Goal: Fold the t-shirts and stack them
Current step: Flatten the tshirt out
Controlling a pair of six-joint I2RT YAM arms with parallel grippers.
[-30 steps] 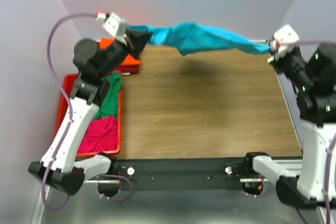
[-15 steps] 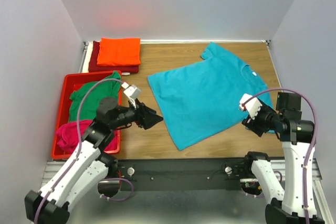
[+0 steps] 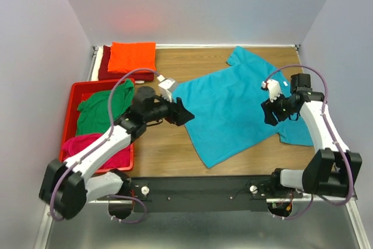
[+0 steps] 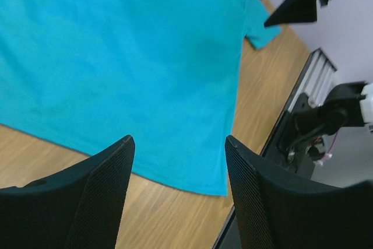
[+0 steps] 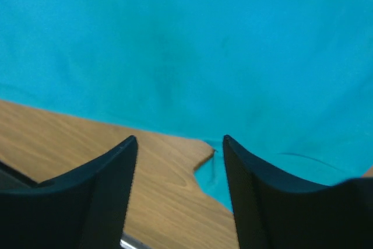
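Left gripper [image 4: 179, 139], right gripper [image 5: 179, 138] released; turquoise t-shirt [image 3: 233, 109] flat — one sleeve [image 3: 293, 137] half hidden.

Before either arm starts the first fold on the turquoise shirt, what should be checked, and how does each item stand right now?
1. Turquoise t-shirt spread out on the table: ok.
2. Left gripper open and empty: ok.
3. Right gripper open and empty: ok.
4. Near sleeve lying flat: cannot tell, partly hidden.
5. Orange shirt on the folded stack, apart from the turquoise one: ok.
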